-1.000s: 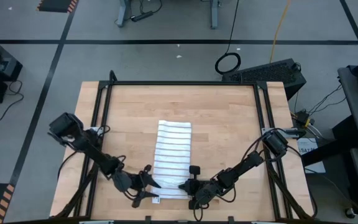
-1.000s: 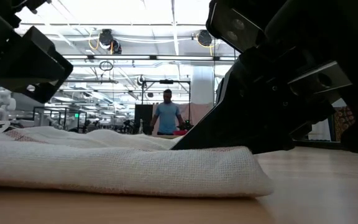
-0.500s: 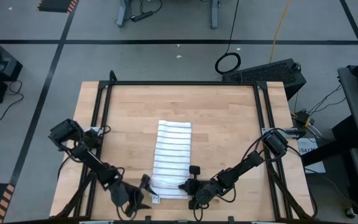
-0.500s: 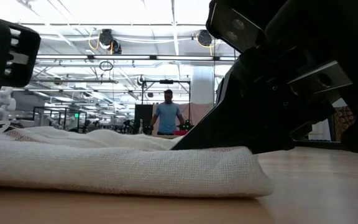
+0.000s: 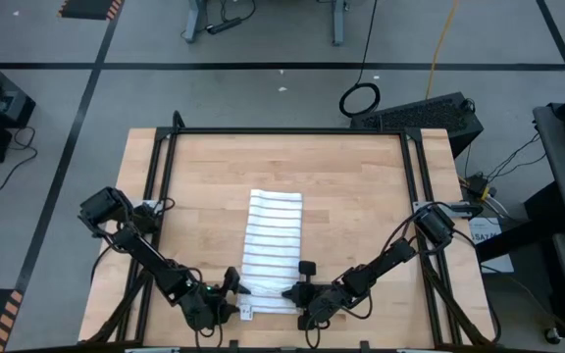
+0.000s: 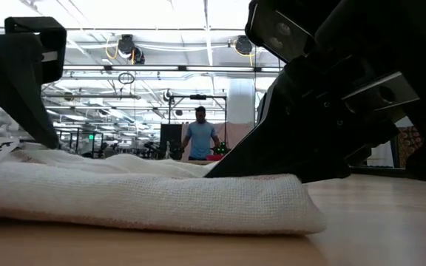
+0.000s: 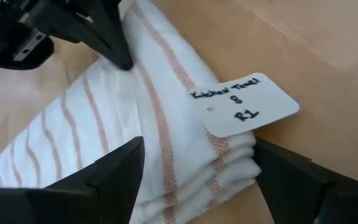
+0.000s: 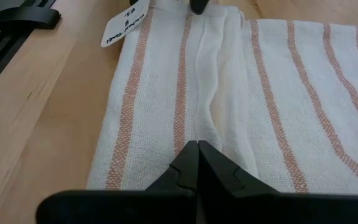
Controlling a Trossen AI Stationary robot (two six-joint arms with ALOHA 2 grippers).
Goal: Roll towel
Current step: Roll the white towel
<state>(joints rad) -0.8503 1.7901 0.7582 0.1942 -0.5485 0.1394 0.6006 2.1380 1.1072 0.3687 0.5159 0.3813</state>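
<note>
In the high view, the towel [image 5: 271,250] lies as a long folded strip in the centre of the table [image 5: 361,186], running from mid-frame down toward the bottom edge. The left gripper [image 5: 226,294] sits at the strip's lower left corner and the right gripper [image 5: 297,294] at its lower right corner, both low in the frame.

In the low view, the towel's folded near end [image 6: 146,196] fills the lower left and centre, several layers thick on the wood. A dark finger stands at the upper left and the bulk of the other arm fills the right. A person [image 6: 199,137] stands far off in the room behind.

In the left wrist view, the left gripper's fingers [image 7: 114,171] are spread wide, straddling the towel's folded corner, with the white tag [image 7: 244,106] lying just above the fold, at centre right. Nothing is pinched between them.

In the right wrist view, the right gripper's fingers [image 8: 191,163] are pressed together at bottom centre, their tips on the towel's edge; whether cloth is caught between them cannot be told.

The likely risk is an uneven start: if the left fingers close on only the top layer, or on the tag, the roll would skew or the layers would slide apart. Dragging one corner ahead of the other would twist the strip.
</note>
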